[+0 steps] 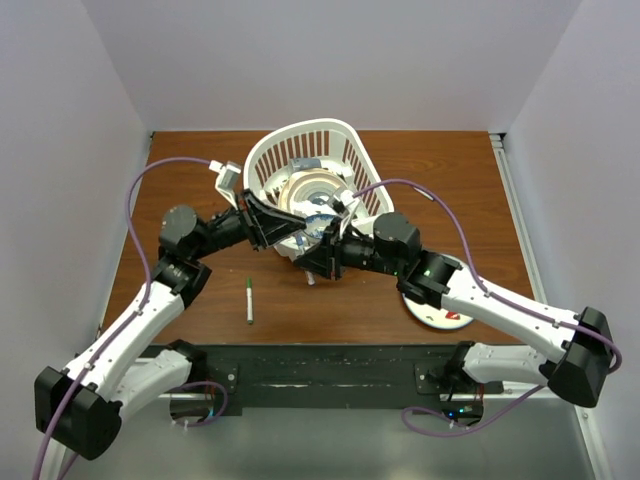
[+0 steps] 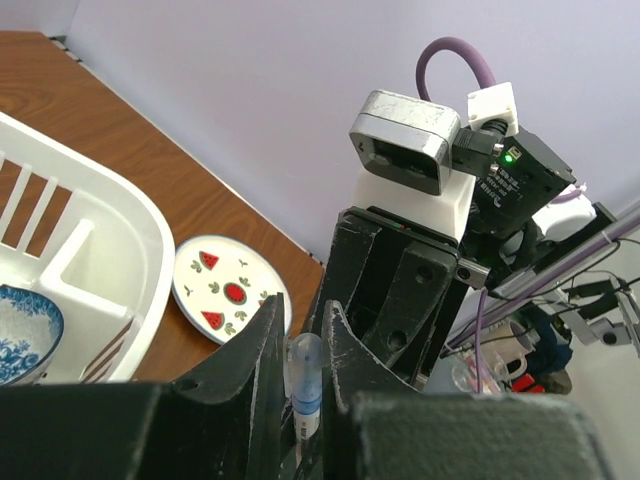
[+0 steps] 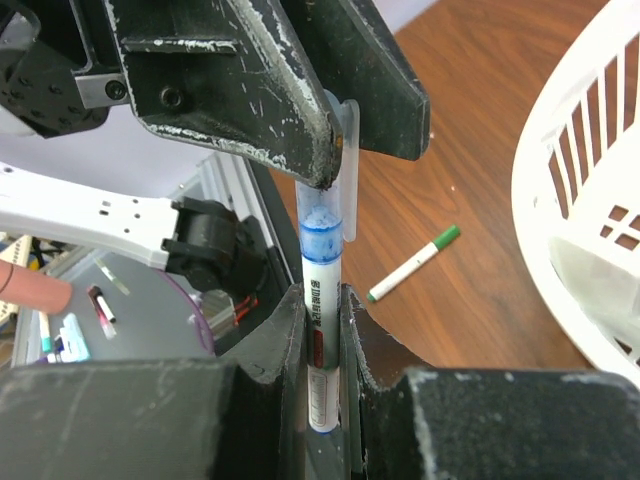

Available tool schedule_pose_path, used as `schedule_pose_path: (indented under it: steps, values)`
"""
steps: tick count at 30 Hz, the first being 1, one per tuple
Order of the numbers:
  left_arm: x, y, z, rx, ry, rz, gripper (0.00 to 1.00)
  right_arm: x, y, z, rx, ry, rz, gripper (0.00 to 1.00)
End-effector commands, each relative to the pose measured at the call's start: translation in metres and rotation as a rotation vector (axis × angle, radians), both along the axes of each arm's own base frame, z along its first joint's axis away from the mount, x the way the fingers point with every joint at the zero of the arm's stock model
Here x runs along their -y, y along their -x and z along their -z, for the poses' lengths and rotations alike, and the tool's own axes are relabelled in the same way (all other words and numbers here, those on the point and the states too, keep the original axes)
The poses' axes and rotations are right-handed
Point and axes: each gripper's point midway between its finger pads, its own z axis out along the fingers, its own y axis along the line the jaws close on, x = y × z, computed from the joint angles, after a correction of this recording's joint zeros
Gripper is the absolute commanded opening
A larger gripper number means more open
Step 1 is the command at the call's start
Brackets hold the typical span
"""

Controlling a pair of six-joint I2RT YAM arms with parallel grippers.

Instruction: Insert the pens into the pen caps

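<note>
**Entry: blue pen and cap, joining in progress**

**Hazards**
- Right fingers (image 3: 280, 340): clamped on the white barrel of the pen (image 3: 322, 280), which points away from the wrist. A sideways load at the tip could pivot the barrel in the grip.
- Blue cap (image 3: 322, 225): sits over the pen's tip, probably only partly seated. If the two axes disagree, it may jam or go on crooked.
- Left fingers (image 3: 260, 90): pinched on that cap's upper part. The hold is small, so a hard push could slide the cap out.
- Both pieces appear to be held above the tabletop (image 1: 420, 170). A dropped piece could roll toward the loose green-ended pen (image 3: 415, 262).

**Pose**
- Both arms reach inward from their bases. Their wrists meet nose to nose just in front of the white basket (image 1: 262, 150).
- The right forearm passes over the patterned plate (image 2: 230, 290).
</note>
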Motion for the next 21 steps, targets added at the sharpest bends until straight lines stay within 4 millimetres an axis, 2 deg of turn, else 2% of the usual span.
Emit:
schedule_pose_path:
  steps: [1, 7, 14, 18, 21]
  values:
    - [0.006, 0.037, 0.030, -0.070, 0.007, 0.161, 0.00, 0.002, -0.027, -0.102, 0.203, -0.219, 0.115, 0.00]
    - [0.006, 0.061, 0.050, -0.120, 0.050, 0.237, 0.00, 0.005, -0.042, -0.136, 0.295, -0.232, 0.151, 0.00]
    - [0.013, 0.075, 0.057, -0.121, 0.068, 0.287, 0.00, -0.006, -0.054, -0.141, 0.339, -0.181, 0.137, 0.00]
    - [0.017, 0.091, 0.057, -0.141, 0.106, 0.336, 0.00, 0.001, -0.065, -0.152, 0.370, -0.180, 0.170, 0.00]
    - [0.020, 0.086, 0.064, -0.143, 0.066, 0.305, 0.00, 0.013, -0.077, -0.165, 0.383, -0.194, 0.225, 0.00]
